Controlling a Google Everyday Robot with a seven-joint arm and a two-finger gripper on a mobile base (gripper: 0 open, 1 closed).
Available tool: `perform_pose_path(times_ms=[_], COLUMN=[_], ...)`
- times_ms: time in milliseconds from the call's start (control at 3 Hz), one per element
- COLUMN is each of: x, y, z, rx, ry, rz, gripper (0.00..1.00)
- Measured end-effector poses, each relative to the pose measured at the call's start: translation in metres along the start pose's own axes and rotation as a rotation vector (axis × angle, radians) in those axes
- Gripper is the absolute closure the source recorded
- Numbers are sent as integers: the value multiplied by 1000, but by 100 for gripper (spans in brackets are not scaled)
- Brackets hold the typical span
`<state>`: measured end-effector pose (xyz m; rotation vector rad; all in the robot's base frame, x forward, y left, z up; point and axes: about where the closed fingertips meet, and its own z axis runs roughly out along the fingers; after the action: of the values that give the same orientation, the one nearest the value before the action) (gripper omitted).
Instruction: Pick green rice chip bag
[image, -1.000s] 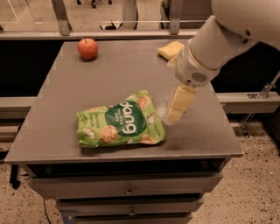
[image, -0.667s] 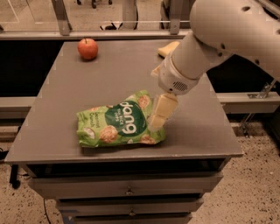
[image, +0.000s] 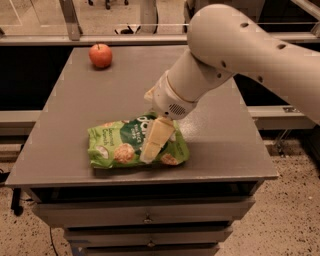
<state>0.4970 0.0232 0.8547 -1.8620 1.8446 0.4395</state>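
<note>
The green rice chip bag (image: 116, 144) lies flat on the grey table (image: 220, 150), near its front edge and left of centre, with its dark-green centre and pictured round chips facing up. My gripper (image: 153, 146) hangs down from the large white arm (image: 240, 50) and rests over the right half of the bag, covering part of its lettering. The arm reaches in from the upper right.
A red apple (image: 100, 55) sits at the table's far left corner, well away from the bag. A metal rail (image: 75, 39) runs behind the table. Drawers (image: 147, 216) sit below the front edge. The floor drops off to the right.
The arm has swung left and lower. My gripper has moved from beside the bag's right edge to over the bag's right half. The bag and the apple lie as before.
</note>
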Motion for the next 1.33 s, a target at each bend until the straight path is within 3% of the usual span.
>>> perform_pose_path(times_ms=[333, 1333], x=[-24, -30], y=[17, 32], z=[18, 32], rx=[-37, -71], ry=[-42, -49], rz=[-46, -65], gripper=[18, 87])
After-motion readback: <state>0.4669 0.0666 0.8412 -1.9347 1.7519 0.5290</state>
